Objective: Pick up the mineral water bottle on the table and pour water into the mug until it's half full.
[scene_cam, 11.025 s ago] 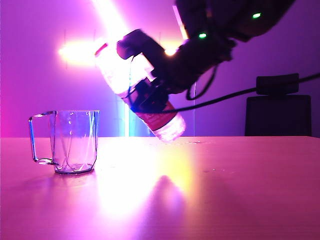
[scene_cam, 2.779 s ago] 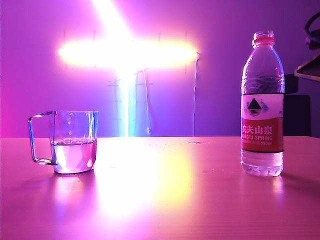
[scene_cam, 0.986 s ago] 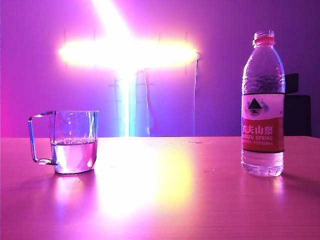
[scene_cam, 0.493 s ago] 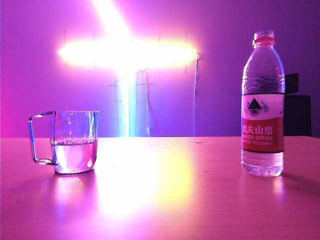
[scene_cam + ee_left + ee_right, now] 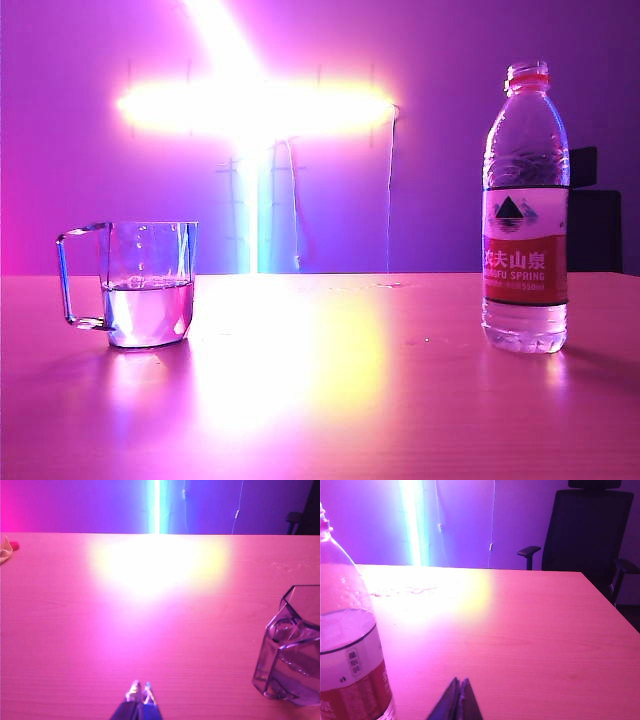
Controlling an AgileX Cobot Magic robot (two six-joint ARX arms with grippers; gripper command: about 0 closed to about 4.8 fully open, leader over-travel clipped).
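The mineral water bottle (image 5: 526,210) stands upright and uncapped on the table (image 5: 330,400) at the right, with water up to just above its label. It also shows beside my right gripper (image 5: 461,682) as the bottle (image 5: 347,645). That gripper is shut, empty, and apart from it. The clear mug (image 5: 145,284) stands at the left, about half full of water (image 5: 148,312). In the left wrist view the mug (image 5: 292,647) sits off to one side of my left gripper (image 5: 140,686), which is shut and holds nothing. Neither gripper shows in the exterior view.
A dark office chair (image 5: 587,535) stands past the table's far edge. A bright light strip (image 5: 255,105) glares on the back wall. A small pale and red thing (image 5: 7,549) lies near the table's edge in the left wrist view.
Over the last second nothing has moved. Earlier, the right arm held the bottle tilted over the empty mug; now the bottle stands alone and the mug holds water.
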